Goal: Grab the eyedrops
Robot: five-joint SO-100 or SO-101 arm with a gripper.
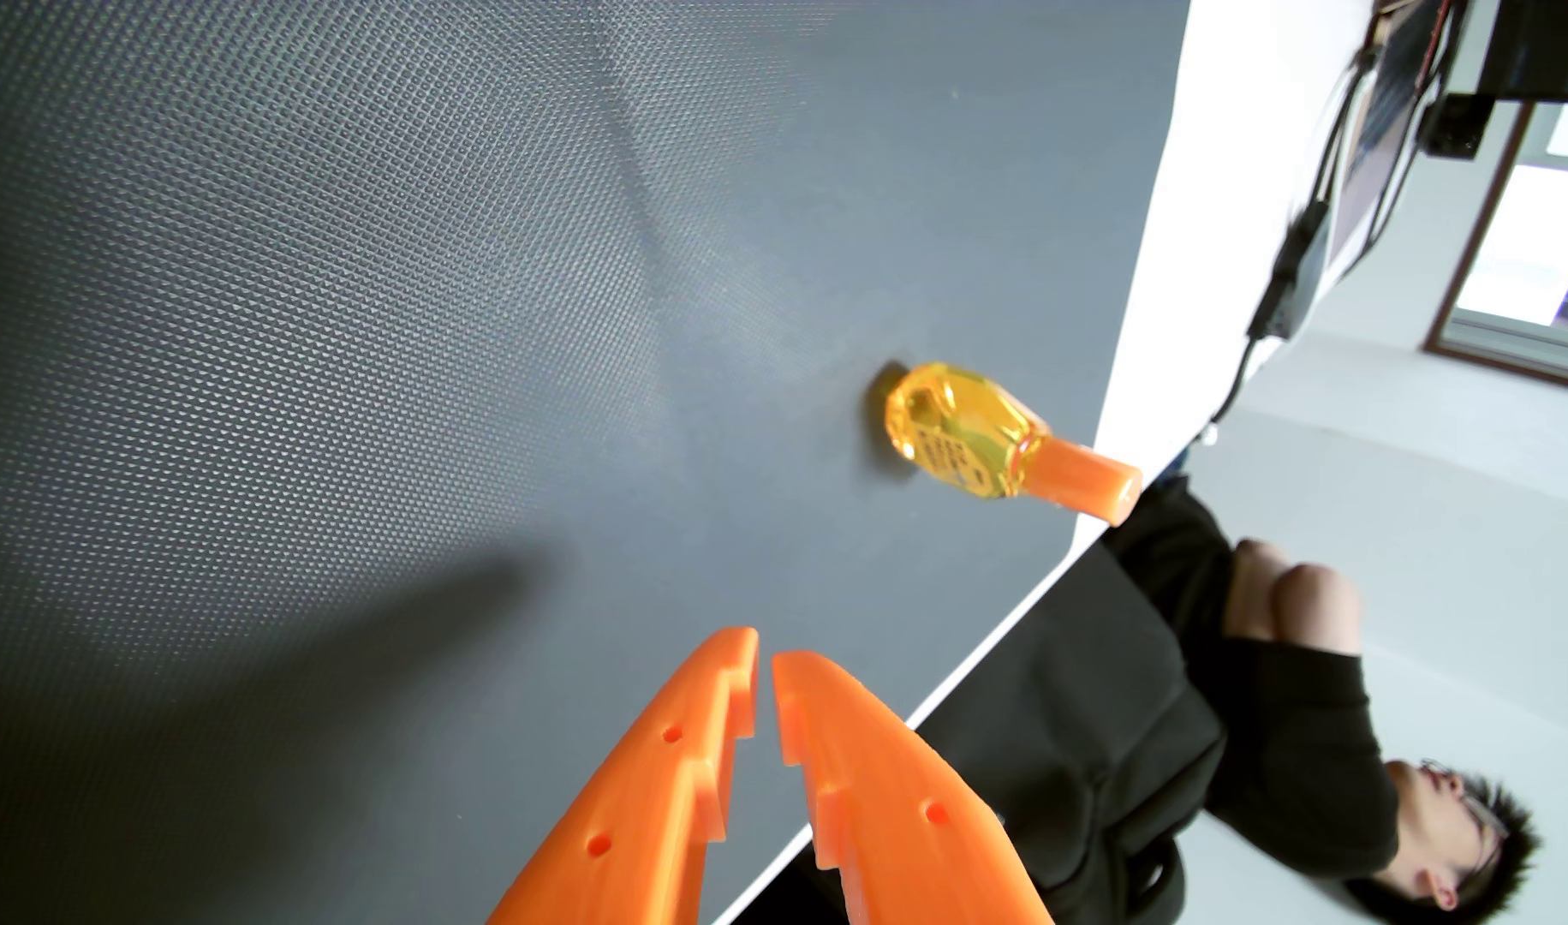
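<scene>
Covering white table point(1154, 293): dark textured mat point(406, 311)

A: Wrist view: eyedrop bottle point(985, 436) sits on the mat point(406, 311), right of centre, near the mat's right edge.

B: And the tool point(764, 663)?

A: Bottom of frame, nearly closed, lower left of the bottle.

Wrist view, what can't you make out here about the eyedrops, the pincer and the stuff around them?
- Eyedrops: label print too small to read, wrist view.
- Eyedrops' underside: hidden against the dark mat.
- Pincer: fingers cut off by the bottom edge; the arm behind is out of frame.
- Person: partly hidden behind the table's white edge, partly cut by the bottom edge.
- Cables top right: where they lead is cut off by the top edge.
</scene>
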